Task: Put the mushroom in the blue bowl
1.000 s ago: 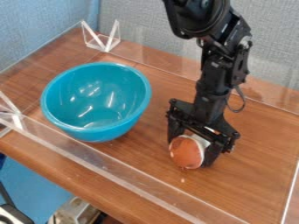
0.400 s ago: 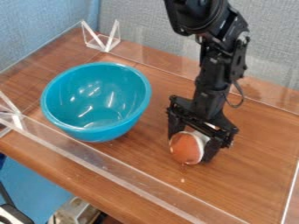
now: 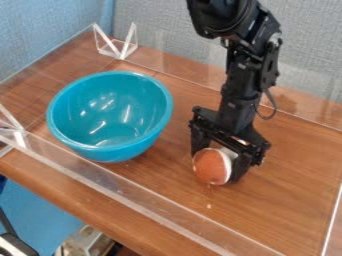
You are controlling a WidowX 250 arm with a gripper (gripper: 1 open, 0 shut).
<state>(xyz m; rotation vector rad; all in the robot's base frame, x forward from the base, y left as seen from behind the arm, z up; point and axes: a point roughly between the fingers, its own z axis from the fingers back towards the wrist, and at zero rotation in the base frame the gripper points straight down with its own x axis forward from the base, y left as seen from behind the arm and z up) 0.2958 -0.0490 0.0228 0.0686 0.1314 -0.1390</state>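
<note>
Now | wooden table [image 3: 301, 165], clear acrylic wall [image 3: 94, 168] | fingers [image 3: 195, 135] closed, gripping mushroom [image 3: 213, 168]

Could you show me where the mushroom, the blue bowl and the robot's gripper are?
mushroom [image 3: 213, 168], camera view, on its orange-brown cap.
blue bowl [image 3: 83, 140], camera view, on its outer wall.
gripper [image 3: 218, 166], camera view, midway between its fingertips.

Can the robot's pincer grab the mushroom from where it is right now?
It already has. The pincer points down with its jaws closed on the mushroom, which is held up off the wooden table.
</note>
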